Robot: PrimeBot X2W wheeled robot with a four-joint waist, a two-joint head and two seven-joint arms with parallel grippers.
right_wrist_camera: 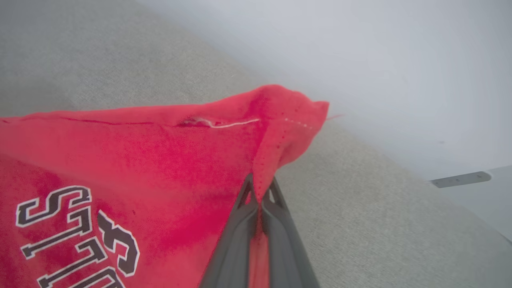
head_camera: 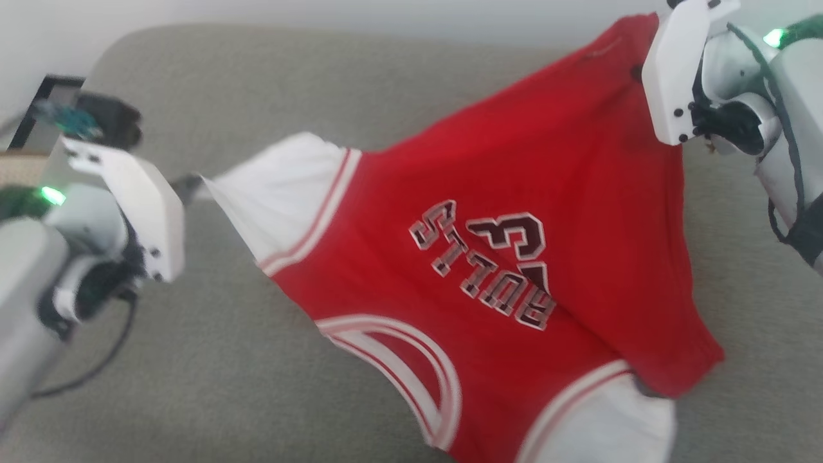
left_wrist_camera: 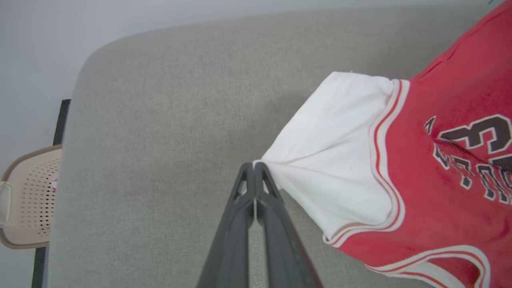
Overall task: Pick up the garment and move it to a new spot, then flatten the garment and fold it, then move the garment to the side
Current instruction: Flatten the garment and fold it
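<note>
Garment (head_camera: 514, 257) hangs stretched diagonally, collar (head_camera: 411, 360) nearest the robot.

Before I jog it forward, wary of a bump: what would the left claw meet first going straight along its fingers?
The left claw, shut on the garment by its white sleeve, points at the grey cushion; it would likely meet that first, though depth is unclear.
</note>
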